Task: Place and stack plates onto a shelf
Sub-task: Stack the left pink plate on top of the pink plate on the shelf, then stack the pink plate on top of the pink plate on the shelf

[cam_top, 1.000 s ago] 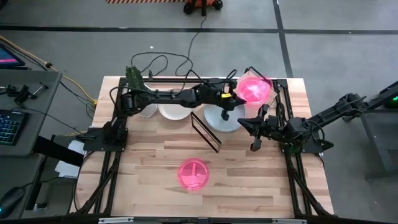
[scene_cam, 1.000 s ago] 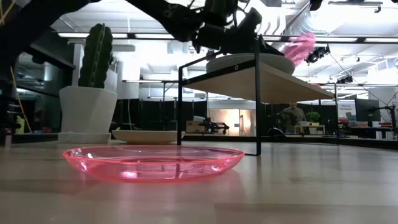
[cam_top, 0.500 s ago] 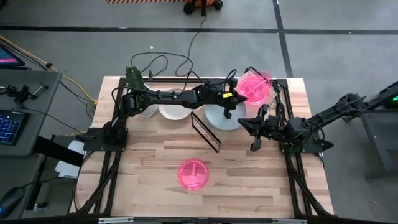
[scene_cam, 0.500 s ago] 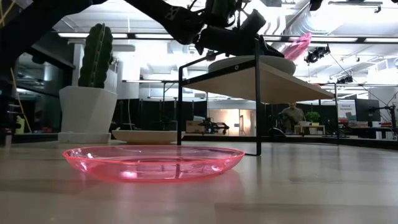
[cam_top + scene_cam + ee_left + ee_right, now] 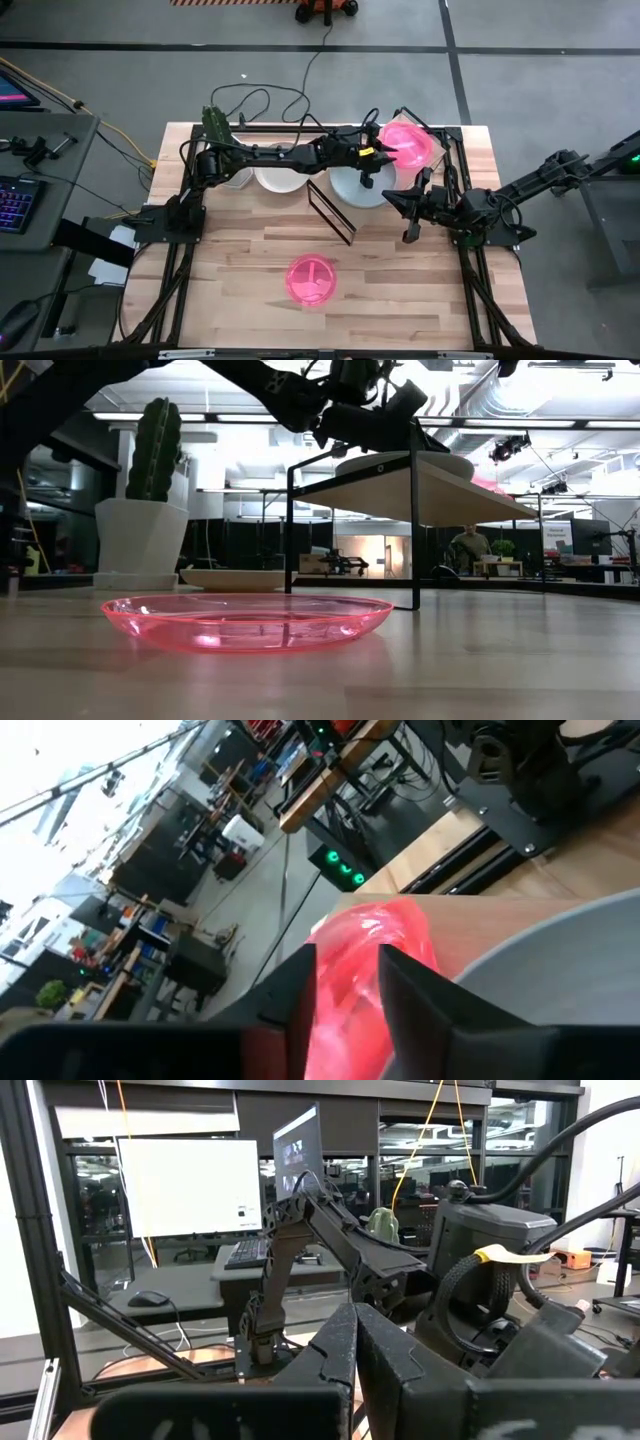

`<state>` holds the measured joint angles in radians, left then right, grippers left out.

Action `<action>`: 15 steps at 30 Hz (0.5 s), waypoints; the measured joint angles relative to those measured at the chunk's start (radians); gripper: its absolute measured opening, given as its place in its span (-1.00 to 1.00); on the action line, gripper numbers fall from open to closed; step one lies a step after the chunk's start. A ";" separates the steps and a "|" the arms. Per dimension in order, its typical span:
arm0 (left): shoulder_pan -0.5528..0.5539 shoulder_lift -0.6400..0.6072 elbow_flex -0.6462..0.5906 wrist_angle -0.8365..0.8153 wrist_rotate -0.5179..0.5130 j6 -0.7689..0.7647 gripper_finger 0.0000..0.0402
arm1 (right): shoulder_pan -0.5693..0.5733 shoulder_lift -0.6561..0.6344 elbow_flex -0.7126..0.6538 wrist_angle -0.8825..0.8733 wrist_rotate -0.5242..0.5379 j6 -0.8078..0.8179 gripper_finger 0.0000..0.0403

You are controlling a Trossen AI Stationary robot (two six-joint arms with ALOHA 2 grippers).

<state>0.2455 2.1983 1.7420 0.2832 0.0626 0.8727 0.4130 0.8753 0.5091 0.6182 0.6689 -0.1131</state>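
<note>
Pink plate (image 5: pixel 408 143) on the shelf (image 5: pixel 440 490), being released by left tool (image 5: pixel 378 152).

The lower half of the worktop (image 5: pixel 240 290) lies bare except for one pink plate (image 5: pixel 311 279) at lower centre. Across the upper centre, the left arm (image 5: pixel 290 155) stretches over the shelf (image 5: pixel 332 212). The right tool (image 5: pixel 410 212) blocks the centre right.

Left arm is stretched way out across the back of the table, wrist reaching toward the far right corner, with the left gripper (image 5: pixel 378 153) letting go of something. Right arm sits folded low along the right edge, and the right gripper (image 5: pixel 410 205) has its fingers pressed together.
</note>
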 joint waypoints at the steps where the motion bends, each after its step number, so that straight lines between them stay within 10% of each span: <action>1: 0.000 0.000 0.000 0.000 -0.004 -0.007 -0.45 | 0.000 0.000 0.000 0.000 0.000 0.000 -1.00; 15: -0.008 -0.103 0.047 -0.315 -0.131 -0.088 -0.29 | 0.000 0.000 0.000 0.000 0.000 -0.023 -1.00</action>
<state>0.2375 2.0952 1.7885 -0.0322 -0.0687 0.7852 0.4133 0.8756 0.5091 0.6182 0.6689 -0.1365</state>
